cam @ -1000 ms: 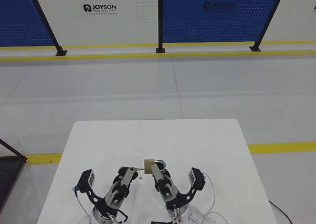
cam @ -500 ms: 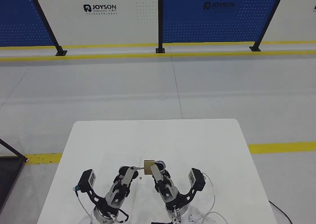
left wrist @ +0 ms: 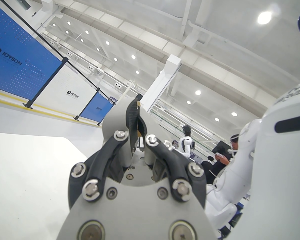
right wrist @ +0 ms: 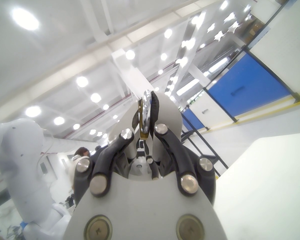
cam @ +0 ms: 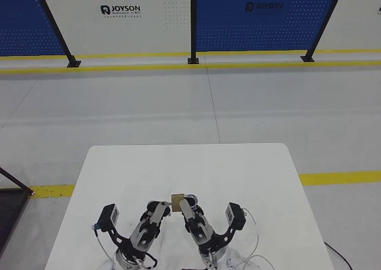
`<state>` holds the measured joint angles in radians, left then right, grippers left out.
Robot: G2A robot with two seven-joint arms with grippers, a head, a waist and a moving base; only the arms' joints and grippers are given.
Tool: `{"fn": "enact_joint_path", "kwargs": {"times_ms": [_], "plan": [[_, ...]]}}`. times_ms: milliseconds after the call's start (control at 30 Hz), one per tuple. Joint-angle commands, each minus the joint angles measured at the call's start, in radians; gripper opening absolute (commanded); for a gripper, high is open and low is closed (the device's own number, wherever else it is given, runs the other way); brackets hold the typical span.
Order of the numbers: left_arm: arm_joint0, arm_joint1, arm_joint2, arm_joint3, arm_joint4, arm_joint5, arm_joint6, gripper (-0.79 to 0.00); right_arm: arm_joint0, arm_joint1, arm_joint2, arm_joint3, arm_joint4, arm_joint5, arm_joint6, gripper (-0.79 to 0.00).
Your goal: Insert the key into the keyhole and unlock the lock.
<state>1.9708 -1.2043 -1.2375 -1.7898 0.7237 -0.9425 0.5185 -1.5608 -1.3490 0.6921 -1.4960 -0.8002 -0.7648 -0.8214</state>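
Top view: brass padlock [cam: 178,200] held over the near part of the white bench [cam: 258,182].
On the right gripper [right wrist: 146,104] the jaws are closed on the padlock; on the left gripper [left wrist: 137,108] the jaws pinch a thin piece, probably the key [left wrist: 139,130]. I would first line the key up with the keyhole, push gently, and turn only when it is fully seated.

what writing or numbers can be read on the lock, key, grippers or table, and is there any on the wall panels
lock, in the right gripper: none readable
key, edge-on in the left gripper: none readable
table: none
white wall panels: a logo with a wordmark; the line under it is too small to read
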Motion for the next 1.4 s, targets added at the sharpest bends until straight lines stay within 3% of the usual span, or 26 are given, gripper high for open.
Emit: {"fn": "enact_joint_path", "kwargs": {"times_ms": [0, 233, 267, 300, 333, 367, 667, 867, 967, 1233, 1367], "plan": [[-0.001, -0.001, 0.002, 0.001, 0.003, -0.001, 0.001, -0.785, 0.001, 0.001, -0.002, 0.000, 0.001, 0.001, 0.001, -0.785], [-0.003, -0.003, 0.006, 0.004, 0.016, 0.001, -0.007, -0.776, 0.004, 0.005, -0.008, -0.002, 0.001, 0.007, -0.004, -0.785], [-0.003, -0.003, 0.006, 0.004, 0.016, 0.001, -0.008, -0.551, 0.004, 0.005, -0.008, -0.002, 0.001, 0.007, -0.008, -0.785], [-0.003, -0.003, 0.006, 0.005, 0.016, 0.003, -0.008, -0.265, 0.003, 0.006, -0.008, -0.002, 0.001, 0.008, -0.012, -0.785], [-0.002, -0.003, 0.006, 0.005, 0.015, 0.004, -0.008, -0.052, 0.002, 0.007, -0.007, -0.002, 0.000, 0.008, -0.016, -0.785], [-0.002, -0.003, 0.005, 0.005, 0.016, 0.006, -0.009, -0.006, 0.001, 0.008, -0.006, -0.002, -0.001, 0.007, -0.019, -0.785], [0.008, 0.000, -0.042, 0.011, 0.034, -0.008, 0.014, -0.009, -0.031, 0.021, 0.020, -0.025, -0.017, 0.021, -0.027, -0.785], [0.007, 0.014, -0.088, 0.017, 0.076, -0.070, -0.019, -0.092, -0.079, 0.042, 0.063, -0.079, -0.043, 0.024, 0.053, -0.785], [0.006, 0.039, -0.079, -0.002, 0.103, -0.070, -0.068, -0.003, -0.106, 0.060, 0.102, -0.117, -0.035, 0.004, 0.141, -0.785], [0.021, 0.143, -0.059, -0.022, -0.045, -0.070, -0.209, 0.000, -0.183, 0.106, 0.213, -0.213, 0.024, -0.019, 0.364, -0.785], [0.025, 0.152, -0.061, -0.021, -0.073, -0.070, -0.223, 0.000, -0.199, 0.113, 0.233, -0.231, 0.022, -0.010, 0.404, -0.785]]}}
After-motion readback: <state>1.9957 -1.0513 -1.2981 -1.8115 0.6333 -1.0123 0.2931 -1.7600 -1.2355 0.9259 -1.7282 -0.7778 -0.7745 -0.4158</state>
